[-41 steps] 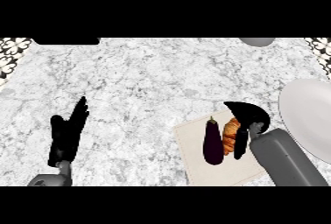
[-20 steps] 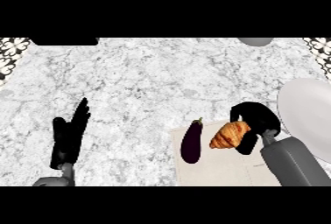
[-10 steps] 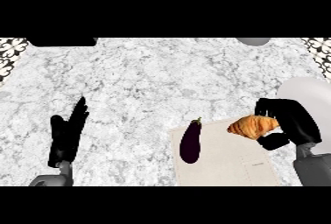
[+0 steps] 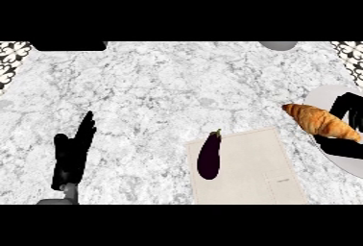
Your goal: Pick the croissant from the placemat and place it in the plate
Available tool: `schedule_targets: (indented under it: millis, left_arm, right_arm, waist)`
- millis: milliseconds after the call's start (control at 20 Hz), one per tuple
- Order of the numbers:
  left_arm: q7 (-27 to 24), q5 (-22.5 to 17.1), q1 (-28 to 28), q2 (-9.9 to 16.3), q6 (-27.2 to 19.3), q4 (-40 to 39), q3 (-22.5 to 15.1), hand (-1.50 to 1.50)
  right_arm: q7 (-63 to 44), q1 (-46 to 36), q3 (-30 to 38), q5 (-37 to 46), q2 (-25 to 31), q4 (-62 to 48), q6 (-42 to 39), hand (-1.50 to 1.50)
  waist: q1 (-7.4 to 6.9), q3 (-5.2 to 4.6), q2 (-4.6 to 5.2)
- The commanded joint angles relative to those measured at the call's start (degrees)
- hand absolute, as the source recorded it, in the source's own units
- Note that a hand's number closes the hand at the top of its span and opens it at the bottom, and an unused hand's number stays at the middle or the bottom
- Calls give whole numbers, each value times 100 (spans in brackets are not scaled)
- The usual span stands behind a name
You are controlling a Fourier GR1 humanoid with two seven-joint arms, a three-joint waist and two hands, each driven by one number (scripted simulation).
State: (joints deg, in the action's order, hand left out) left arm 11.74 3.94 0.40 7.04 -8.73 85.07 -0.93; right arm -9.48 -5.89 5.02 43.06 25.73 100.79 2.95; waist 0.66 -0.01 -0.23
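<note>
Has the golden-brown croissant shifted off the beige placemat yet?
Yes. The golden-brown croissant has moved right, off the beige placemat, to the white plate's edge.

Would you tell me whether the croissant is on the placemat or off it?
Off it. The croissant is held in the right hand over the plate's edge; only the eggplant lies on the placemat.

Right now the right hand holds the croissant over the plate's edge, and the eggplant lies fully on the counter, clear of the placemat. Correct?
Not quite. The head view shows the eggplant lying on the placemat's left edge, its stem end reaching onto the counter, not clear of it. The rest stands: the right hand holds the croissant over the plate's edge.
</note>
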Motion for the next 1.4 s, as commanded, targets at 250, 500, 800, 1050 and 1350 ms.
schedule_targets:
  millis: [250, 500, 800, 1050, 1350]
  left_arm:
    - [-287, 36, -236, -107, 54, -506, 88, 0]
    - [-24, -27, -159, 15, 155, -130, 215, 0]
    - [-216, 190, -299, -157, 24, -463, 82, 0]
    - [-27, 133, -513, -137, 73, -463, 134, 0]
    - [77, 203, -194, -141, 78, -22, -16, 0]
  right_arm:
    - [53, -462, 1214, -452, 330, -963, -125, 150]
    - [260, -738, 1482, -445, 594, -1684, -214, 150]
    - [1217, -1384, 1409, -117, 763, -3821, 300, 150]
    - [1806, -1612, 1534, -399, 1129, -5007, -307, 150]
    - [2108, -2080, 1238, -16, 1475, -6612, -867, 150]
  waist:
    - [-71, 1, 30]
    - [-75, 0, 27]
    - [-113, 3, 44]
    - [-113, 5, 47]
    - [-234, 13, 67]
